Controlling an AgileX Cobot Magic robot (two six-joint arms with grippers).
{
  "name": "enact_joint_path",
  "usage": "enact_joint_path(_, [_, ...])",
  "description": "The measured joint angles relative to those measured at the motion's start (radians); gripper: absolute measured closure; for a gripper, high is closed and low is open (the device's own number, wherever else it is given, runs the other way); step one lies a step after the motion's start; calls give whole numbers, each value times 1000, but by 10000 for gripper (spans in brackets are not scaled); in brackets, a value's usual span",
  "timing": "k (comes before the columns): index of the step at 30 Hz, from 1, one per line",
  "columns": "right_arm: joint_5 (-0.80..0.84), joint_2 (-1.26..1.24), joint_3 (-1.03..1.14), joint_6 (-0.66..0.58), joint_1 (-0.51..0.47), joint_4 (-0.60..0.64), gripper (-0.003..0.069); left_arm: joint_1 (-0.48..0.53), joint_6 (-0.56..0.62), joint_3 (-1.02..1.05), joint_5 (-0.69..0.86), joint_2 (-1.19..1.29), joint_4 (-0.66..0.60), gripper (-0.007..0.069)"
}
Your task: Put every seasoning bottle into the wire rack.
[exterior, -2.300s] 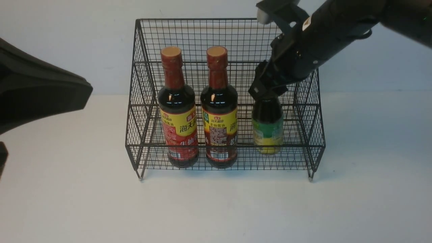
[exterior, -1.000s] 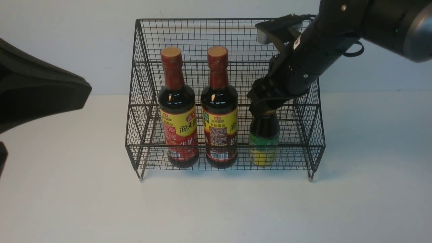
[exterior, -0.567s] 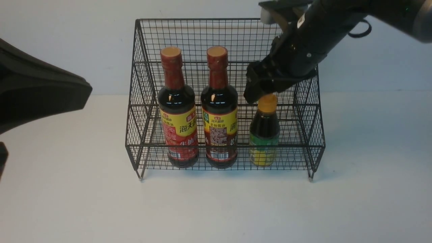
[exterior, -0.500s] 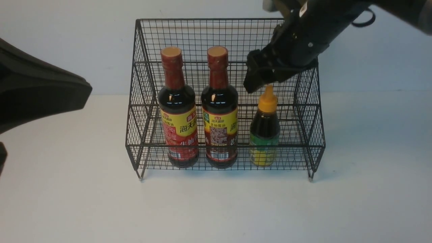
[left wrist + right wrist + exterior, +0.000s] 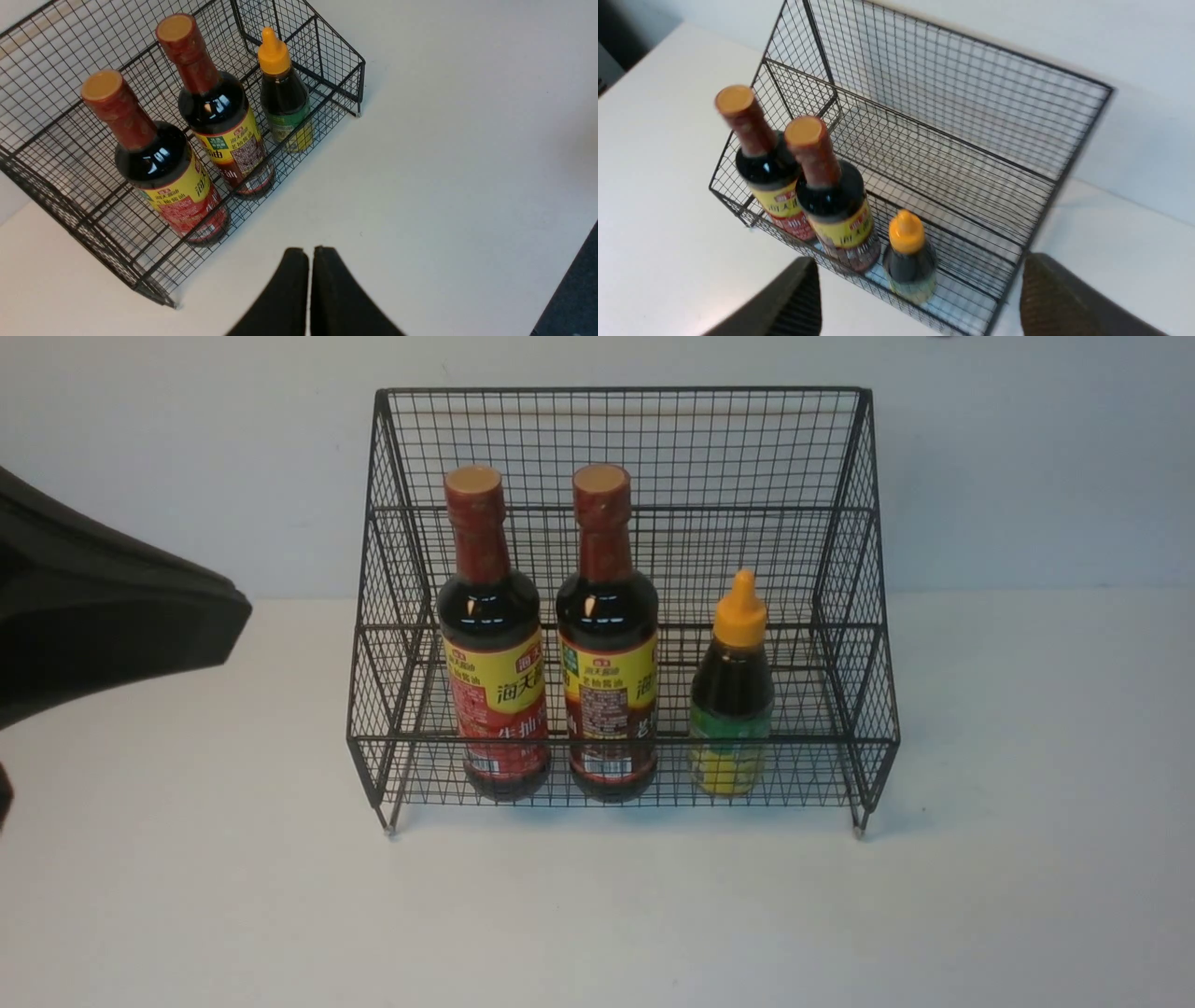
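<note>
Two tall bottles (image 5: 493, 644) (image 5: 607, 644) and the short bottle (image 5: 733, 700) stand upright just behind the wire rack's (image 5: 616, 448) front edge, with open mesh between the short bottle and the right wall. The left gripper (image 5: 309, 252) is pressed together above the table (image 5: 597, 915). The right gripper (image 5: 920, 261) is spread wide above the rack, gripping nothing.

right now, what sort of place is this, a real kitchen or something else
Probably a robot test bench, not a kitchen: a bare white table, a blank wall, and just one wire rack of three seasoning bottles, with the left end effector hovering nearby.
</note>
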Motion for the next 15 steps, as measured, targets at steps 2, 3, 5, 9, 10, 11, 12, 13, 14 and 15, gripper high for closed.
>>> enact_joint_path(2, [1,-155,118,0,0,-22,188,0,0,0,5,0,0,629])
enact_joint_path(3, [1,-203,159,0,0,-28,203,0,0,0,5,0,0,629])
enact_joint_path(5, [-28,-370,322,0,0,-39,247,0,0,0,5,0,0,629])
enact_joint_path(9, [-359,-696,728,-34,0,-22,425,0,0,0,5,0,0,629])
enact_joint_path(10, [-444,-763,822,-54,0,-7,473,0,0,0,5,0,-1,629])
enact_joint_path(11, [-509,-827,913,-68,0,11,522,0,-1,0,5,0,-1,629])
enact_joint_path(12, [-628,-920,1042,-97,0,46,578,0,-1,0,5,0,-1,629])
enact_joint_path(13, [-732,-993,1137,-126,0,72,623,0,-2,0,5,0,-4,629])
enact_joint_path(14, [-818,-1073,1231,-148,0,92,648,0,-2,0,5,0,-8,629])
enact_joint_path(15, [-866,-1120,1282,-166,0,98,657,0,-2,0,5,0,-12,629])
